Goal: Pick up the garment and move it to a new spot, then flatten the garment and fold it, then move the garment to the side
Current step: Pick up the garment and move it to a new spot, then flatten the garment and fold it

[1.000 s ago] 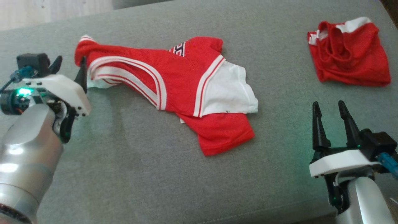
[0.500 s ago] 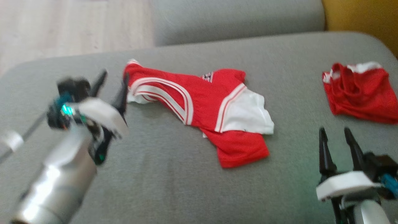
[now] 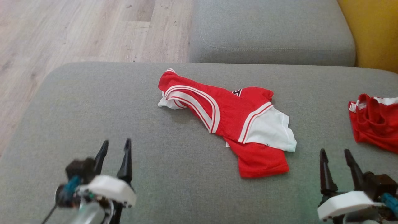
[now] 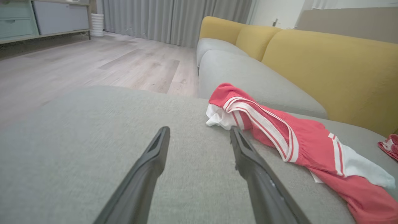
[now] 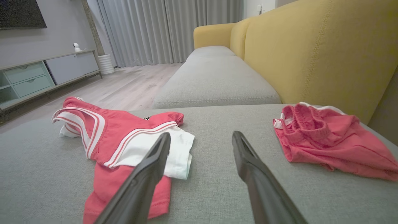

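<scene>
Red-and-white garment crumpled and twisted mid sofa cushion, untouched, well apart from both arms. Left gripper and right gripper low near the front edge, jaws wide open, empty. Second red garment off to the right, near the right gripper. Likely risks: grabbing the wrong red piece; pinching one layer only, leaving the white part dragging and bunched; snagging cushion fabric on a low approach.

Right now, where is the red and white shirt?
Head view: the shirt lies rumpled at the middle of the grey seat cushion, left of the bunched red garment.
</scene>
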Robot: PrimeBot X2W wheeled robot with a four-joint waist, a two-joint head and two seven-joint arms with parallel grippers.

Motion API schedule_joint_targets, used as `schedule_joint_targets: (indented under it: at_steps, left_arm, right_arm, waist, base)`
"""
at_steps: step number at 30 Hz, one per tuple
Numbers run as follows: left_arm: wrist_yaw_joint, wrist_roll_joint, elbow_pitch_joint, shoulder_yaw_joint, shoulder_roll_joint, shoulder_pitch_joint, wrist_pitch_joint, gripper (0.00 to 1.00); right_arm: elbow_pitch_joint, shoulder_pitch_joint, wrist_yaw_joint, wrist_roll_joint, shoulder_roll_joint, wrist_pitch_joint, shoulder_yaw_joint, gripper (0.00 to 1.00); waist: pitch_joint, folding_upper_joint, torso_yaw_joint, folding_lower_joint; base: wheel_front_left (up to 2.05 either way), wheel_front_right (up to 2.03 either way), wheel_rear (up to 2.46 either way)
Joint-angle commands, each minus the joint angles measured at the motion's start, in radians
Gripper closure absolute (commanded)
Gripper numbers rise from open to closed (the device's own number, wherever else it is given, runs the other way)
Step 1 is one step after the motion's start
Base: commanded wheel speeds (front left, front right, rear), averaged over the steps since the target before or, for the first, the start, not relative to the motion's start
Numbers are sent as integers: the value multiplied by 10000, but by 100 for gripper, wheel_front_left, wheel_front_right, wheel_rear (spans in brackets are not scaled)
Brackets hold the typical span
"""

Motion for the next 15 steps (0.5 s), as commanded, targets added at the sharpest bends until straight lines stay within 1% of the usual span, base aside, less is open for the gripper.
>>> schedule_joint_targets:
  at_steps: [1,3,5,10,15]
  left_arm:
    - [453,284,-990,985,287,131,-119,0]
    - [763,551,-1605,1367,292,874,-121,0]
    - [915,837,-2052,1585,301,1480,-123,0]
    - [1099,1271,-2610,1906,408,2373,-124,0]
    - [1114,1339,-2808,2028,404,2582,-124,0]
  right_arm:
    - [-366,-176,65,136,-72,-106,366,0]
    - [-379,-77,65,191,-72,-158,448,0]
    - [-367,25,65,243,-72,-218,485,0]
    - [-246,133,65,338,-72,-326,607,0]
    - [-142,144,65,341,-72,-353,663,0]
  waist:
    - [-18,-1,-38,2]
    - [-46,-1,-49,2]
    - [-67,-1,-30,2]
    - [-130,-1,-22,2]
    - [-120,-1,35,2]
  base:
    - [0,0,0]
    - [0,0,0]
    - [0,0,0]
    - [0,0,0]
    - [0,0,0]
